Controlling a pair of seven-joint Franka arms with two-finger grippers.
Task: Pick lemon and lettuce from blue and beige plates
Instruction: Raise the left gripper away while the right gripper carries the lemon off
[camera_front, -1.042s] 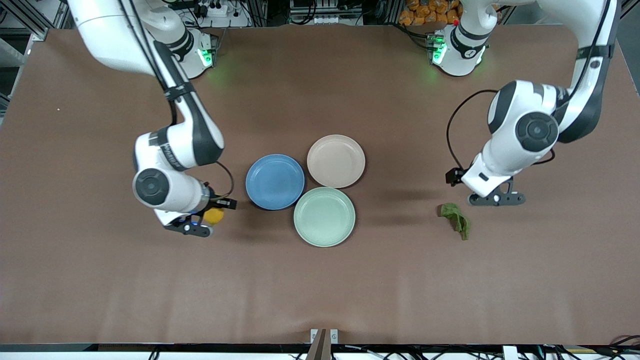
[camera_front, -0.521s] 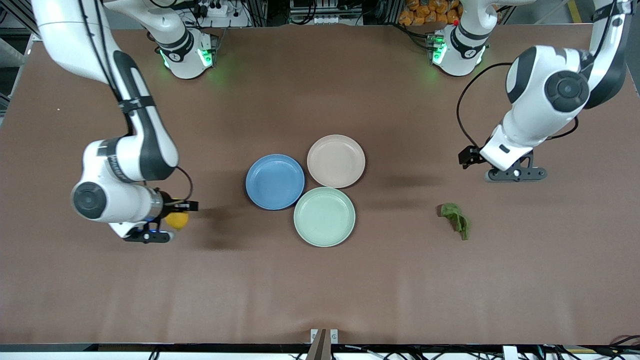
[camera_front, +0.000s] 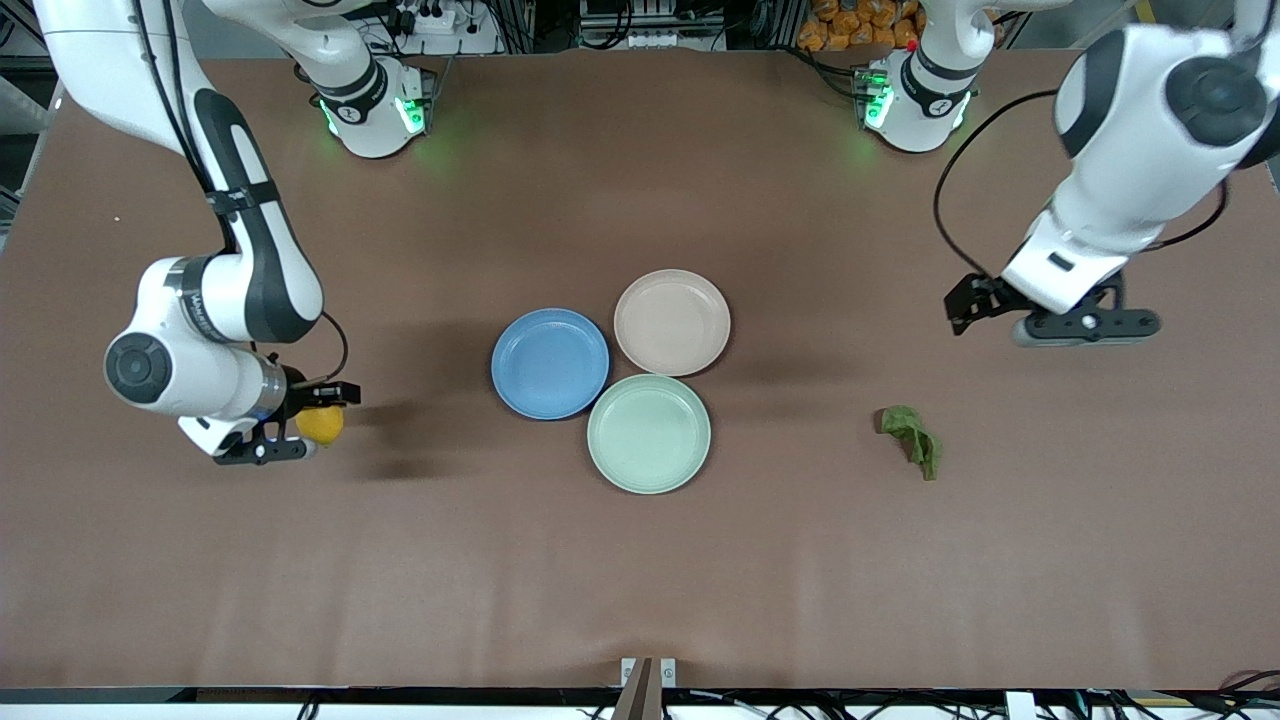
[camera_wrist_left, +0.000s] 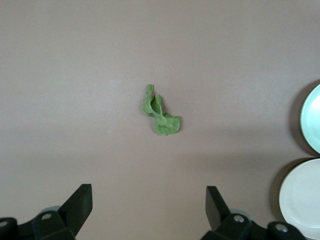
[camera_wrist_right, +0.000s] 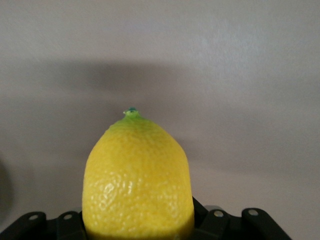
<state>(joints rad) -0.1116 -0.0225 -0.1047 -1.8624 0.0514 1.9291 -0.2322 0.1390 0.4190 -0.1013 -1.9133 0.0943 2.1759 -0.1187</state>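
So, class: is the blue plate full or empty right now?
Empty. The blue plate shows only its bare inside; the lemon is held in the right claw, and the lettuce lies on the table.

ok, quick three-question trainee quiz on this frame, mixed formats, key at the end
1. True or false: the lettuce lies on the beige plate.
2. What does the right claw hold? A) lemon B) lettuce C) nothing
3. Fill in: the left claw is ____ and empty, up over the table at the left arm's end.

Key: 1 false, it lies on the bare table. 2 A, the lemon. 3 open.
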